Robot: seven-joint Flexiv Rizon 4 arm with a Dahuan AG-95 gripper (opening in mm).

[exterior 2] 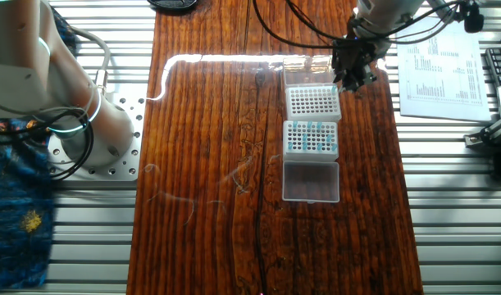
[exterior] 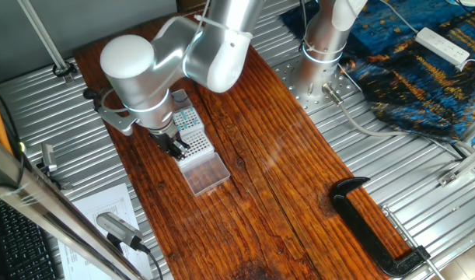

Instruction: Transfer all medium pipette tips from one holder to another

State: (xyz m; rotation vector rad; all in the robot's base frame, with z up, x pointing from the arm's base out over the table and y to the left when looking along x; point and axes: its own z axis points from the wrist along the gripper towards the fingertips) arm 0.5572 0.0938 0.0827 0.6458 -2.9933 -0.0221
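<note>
Medium pipette tips [exterior 2: 309, 137]: most sit in middle rack [exterior 2: 311, 138]; end rack [exterior 2: 312, 103] looks mostly unfilled (early stage); gripper [exterior 2: 354, 78] state indiscernible.

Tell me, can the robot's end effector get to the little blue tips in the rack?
Probably yes. The end effector hangs just past the white rack, and the medium pipette tips sit in the next rack with open tops. Nothing lies over them; the clear lid lies flat beside them.

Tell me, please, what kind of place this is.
Probably a robotics lab bench set up for lab-automation tests: pipette tip racks stand on a wooden board over a ribbed metal table, with a black clamp and a power strip nearby.
</note>
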